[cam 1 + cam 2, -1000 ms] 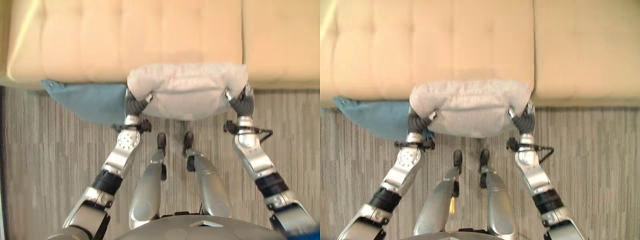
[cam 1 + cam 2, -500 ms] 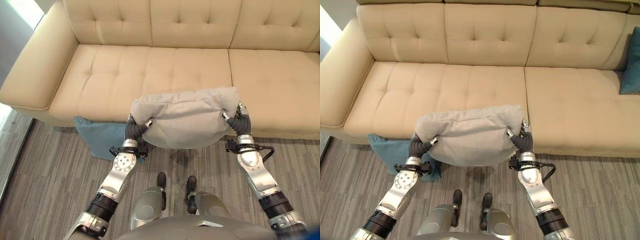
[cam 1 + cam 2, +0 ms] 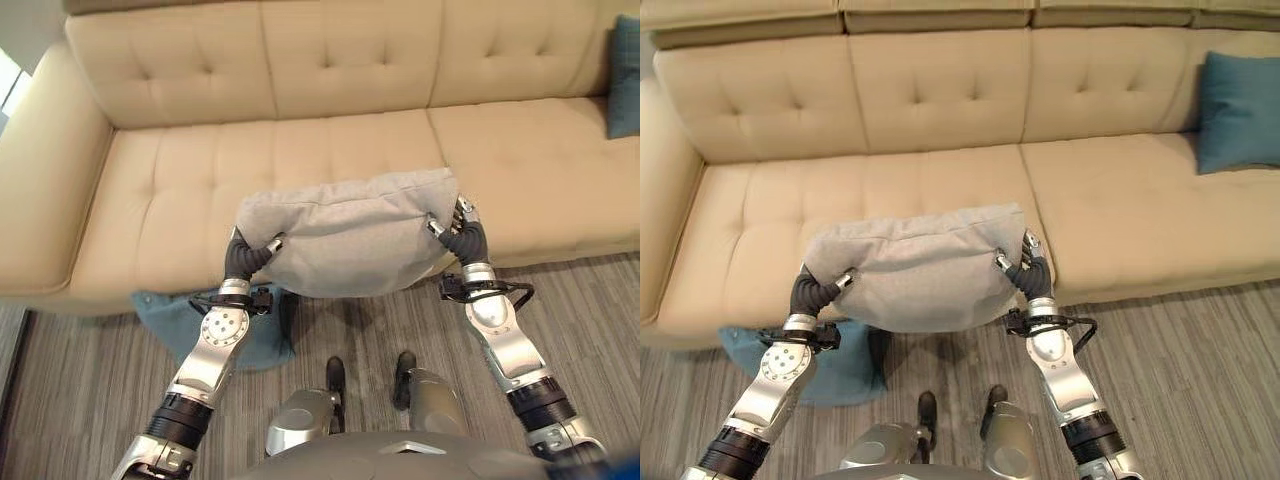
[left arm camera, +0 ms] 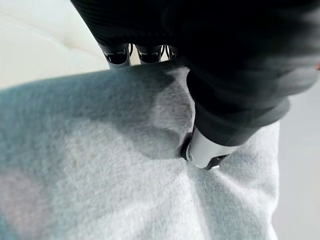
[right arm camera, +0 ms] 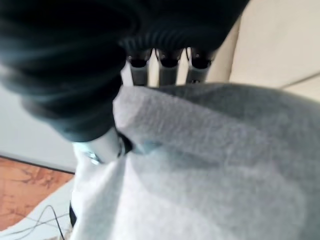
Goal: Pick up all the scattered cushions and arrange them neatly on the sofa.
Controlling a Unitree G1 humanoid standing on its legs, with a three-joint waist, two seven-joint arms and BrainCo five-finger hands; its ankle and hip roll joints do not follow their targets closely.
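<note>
A grey cushion [image 3: 345,238] hangs in the air in front of the beige sofa [image 3: 200,160], over the seat's front edge. My left hand [image 3: 243,255] pinches its left end and my right hand [image 3: 462,232] pinches its right end. In the left wrist view the thumb [image 4: 202,150] presses into the grey cloth [image 4: 100,170]. The right wrist view has the thumb [image 5: 100,145] dug into the cushion [image 5: 210,170] the same way. A teal cushion [image 3: 210,322] lies on the floor against the sofa's base, beside my left arm. Another teal cushion [image 3: 1238,112] leans on the sofa's back at the far right.
The sofa's left armrest [image 3: 35,180] rises at the left. Striped grey carpet [image 3: 1180,350] covers the floor in front of the sofa. The seat cushions [image 3: 940,190] behind the grey cushion are bare.
The camera has tilted up, bringing the sofa's back and the far-right teal cushion into view. Both hands still hold the grey cushion, now slightly higher against the seat.
</note>
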